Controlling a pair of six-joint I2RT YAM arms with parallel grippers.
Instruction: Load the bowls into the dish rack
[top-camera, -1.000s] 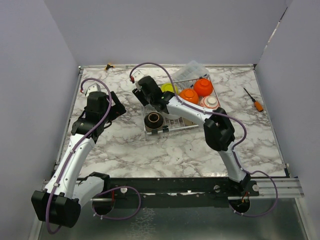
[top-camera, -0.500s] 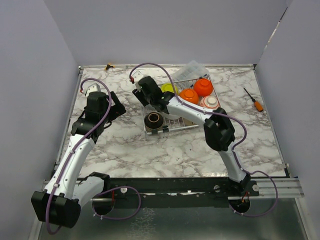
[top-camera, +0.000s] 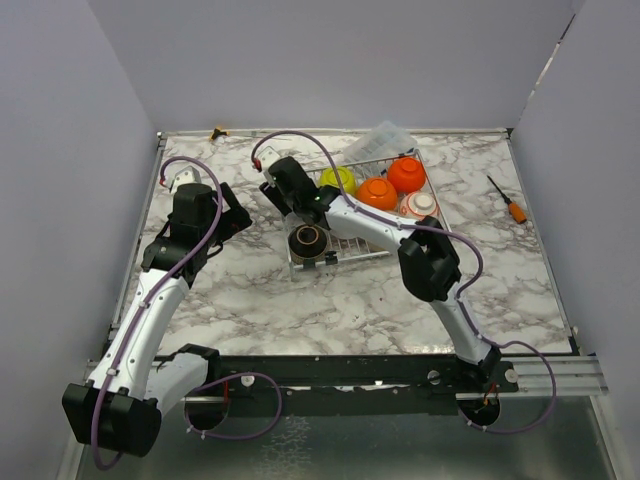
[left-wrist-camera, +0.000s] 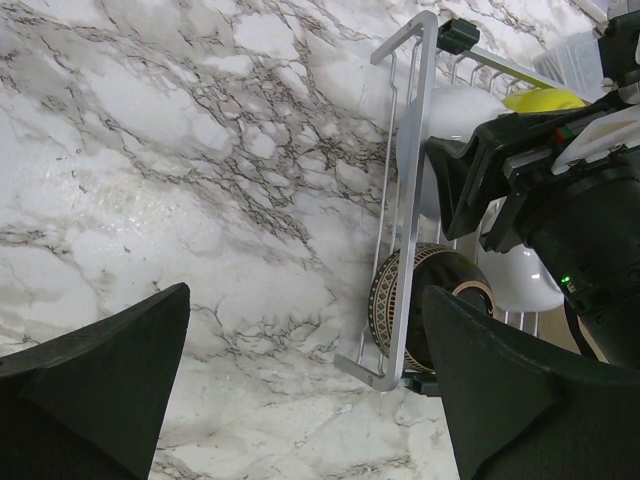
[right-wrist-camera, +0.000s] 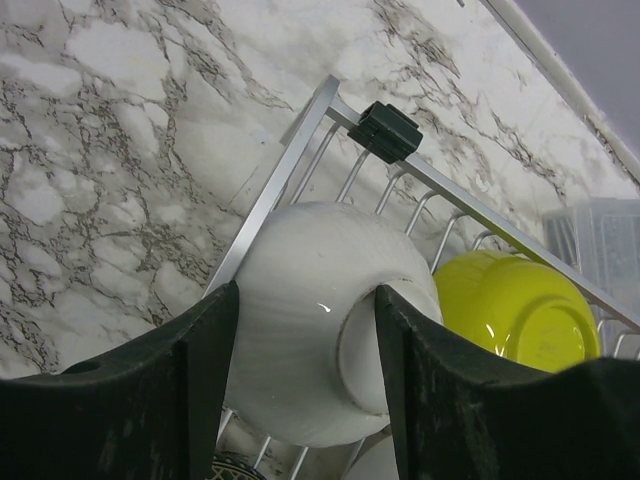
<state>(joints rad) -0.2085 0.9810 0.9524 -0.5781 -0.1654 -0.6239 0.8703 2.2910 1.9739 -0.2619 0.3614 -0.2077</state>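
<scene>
1. I see the right gripper (right-wrist-camera: 305, 300) clamped on a glossy white round bowl (right-wrist-camera: 300, 250), inside the silver wire dish rack (right-wrist-camera: 288, 152) near the bench's far edge.
2. Left gripper (left-wrist-camera: 305, 300): fingers wide apart, toward the left edge.

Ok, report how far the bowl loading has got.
Done: lime-yellow bowl, two orange bowls, red-patterned bowl, dark brown bowl in the dish rack. In hand: right gripper grips a white bowl at the rack's corner. Left gripper open, empty. Left: release it; no loose bowls show.
</scene>
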